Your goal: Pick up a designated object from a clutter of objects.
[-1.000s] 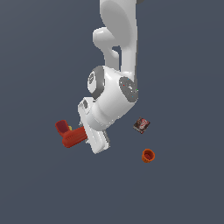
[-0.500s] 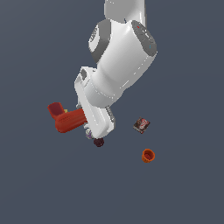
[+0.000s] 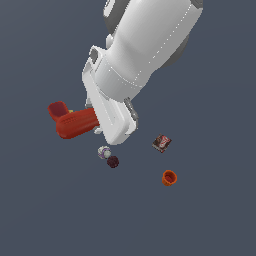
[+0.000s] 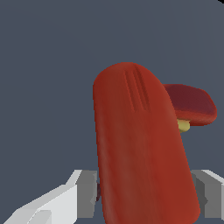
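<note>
Here the claw (image 4: 146, 197) is clamped on the drill (image 3: 75, 122), a finger (image 4: 85, 192) on each side of its long body. It seems lifted off the desk, at the exterior view's left of the ball (image 3: 113, 161), box (image 3: 161, 143) and cup (image 3: 169, 177).

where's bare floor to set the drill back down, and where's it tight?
Free: the wide floor below the orange cup and out to the exterior view's right of the flat box. Tight: under the gripper, around the whitish ball and maroon ball beside the red drill.
</note>
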`<state>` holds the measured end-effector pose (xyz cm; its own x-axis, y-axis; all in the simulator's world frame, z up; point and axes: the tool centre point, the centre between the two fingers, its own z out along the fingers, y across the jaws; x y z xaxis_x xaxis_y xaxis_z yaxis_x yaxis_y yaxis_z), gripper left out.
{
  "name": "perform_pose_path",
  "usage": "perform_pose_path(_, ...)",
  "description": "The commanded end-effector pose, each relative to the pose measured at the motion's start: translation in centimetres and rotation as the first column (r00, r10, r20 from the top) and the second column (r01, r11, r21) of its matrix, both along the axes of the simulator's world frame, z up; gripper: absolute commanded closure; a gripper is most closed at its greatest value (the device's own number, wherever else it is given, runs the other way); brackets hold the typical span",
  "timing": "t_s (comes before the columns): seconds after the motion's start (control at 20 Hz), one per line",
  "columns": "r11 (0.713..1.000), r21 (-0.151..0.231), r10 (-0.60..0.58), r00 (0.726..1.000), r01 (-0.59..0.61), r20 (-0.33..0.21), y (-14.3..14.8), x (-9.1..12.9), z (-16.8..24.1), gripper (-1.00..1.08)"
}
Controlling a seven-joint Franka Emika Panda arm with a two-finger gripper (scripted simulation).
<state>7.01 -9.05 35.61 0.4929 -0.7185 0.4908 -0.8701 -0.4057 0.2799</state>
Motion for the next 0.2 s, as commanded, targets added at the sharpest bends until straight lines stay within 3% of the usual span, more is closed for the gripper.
perform_pose_path(0.0, 1.0, -0.001, 0.0, 1.0, 0.0, 0.003, 0.09, 0.08, 0.9, 1.08)
perform_pose_path(0.15, 1.0, -0.002, 0.0, 1.0, 0.0, 0.003, 0.12, 0.13, 1.13, 1.08)
